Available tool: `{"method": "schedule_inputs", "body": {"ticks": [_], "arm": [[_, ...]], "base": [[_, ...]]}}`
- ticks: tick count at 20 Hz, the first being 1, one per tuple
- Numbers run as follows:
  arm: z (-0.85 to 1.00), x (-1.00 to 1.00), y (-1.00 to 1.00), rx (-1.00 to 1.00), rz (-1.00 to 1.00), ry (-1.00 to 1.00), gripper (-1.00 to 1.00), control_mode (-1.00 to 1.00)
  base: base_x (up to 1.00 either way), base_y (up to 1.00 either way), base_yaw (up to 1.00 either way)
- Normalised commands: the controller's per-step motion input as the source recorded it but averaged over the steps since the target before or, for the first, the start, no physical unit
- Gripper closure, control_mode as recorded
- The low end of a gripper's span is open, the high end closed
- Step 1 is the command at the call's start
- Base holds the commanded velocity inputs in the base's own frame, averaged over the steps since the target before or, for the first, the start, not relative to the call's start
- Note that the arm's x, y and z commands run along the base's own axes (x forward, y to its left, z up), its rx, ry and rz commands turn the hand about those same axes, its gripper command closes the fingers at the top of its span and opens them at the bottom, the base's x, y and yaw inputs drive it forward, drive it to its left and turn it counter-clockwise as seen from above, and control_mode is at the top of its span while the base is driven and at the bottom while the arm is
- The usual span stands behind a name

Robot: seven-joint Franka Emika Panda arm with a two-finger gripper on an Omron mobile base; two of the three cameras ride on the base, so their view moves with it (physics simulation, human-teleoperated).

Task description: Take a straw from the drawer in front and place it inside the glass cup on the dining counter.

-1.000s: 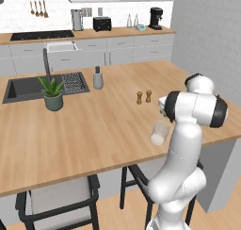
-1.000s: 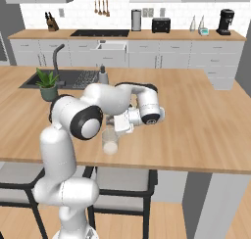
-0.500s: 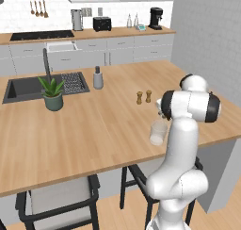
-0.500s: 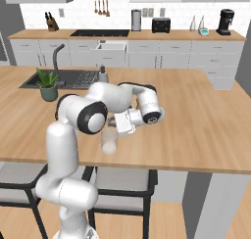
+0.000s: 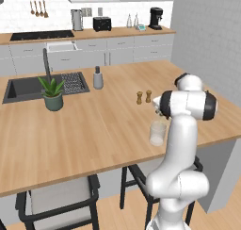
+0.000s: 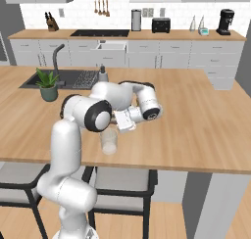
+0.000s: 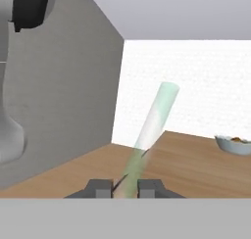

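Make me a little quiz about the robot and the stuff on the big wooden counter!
1. True or false: the gripper is shut on a pale green straw.
2. What stands right next to the black sink? A) a toaster B) a potted plant C) a bowl of fruit
3. Fill in: the glass cup stands near the ____ edge of the counter, close to the robot.

Key: 1 true. 2 B. 3 front.
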Motion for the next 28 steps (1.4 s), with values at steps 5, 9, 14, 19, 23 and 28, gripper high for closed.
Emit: {"method": "schedule_inputs", "body": {"ticks": [5,9,14,19,23,28], "arm": [[-0.17,0.15,0.16,0.00,0.07,0.00,1.00,-1.00],[-0.17,0.12,0.06,0.00,0.08,-0.05,1.00,-1.00],[-0.10,0.07,0.00,0.00,0.08,-0.10,1.00,-1.00],[-0.11,0.04,0.00,0.00,0.08,-0.13,1.00,-1.00],[-0.10,-0.28,0.01,0.00,0.08,-0.20,1.00,-1.00],[0.00,-0.45,0.04,0.00,0.06,-0.26,1.00,-1.00]], "base": [[0.00,0.00,0.00],[0.00,0.00,0.00],[0.00,0.00,0.00],[0.00,0.00,0.00],[0.00,0.00,0.00],[0.00,0.00,0.00]]}}
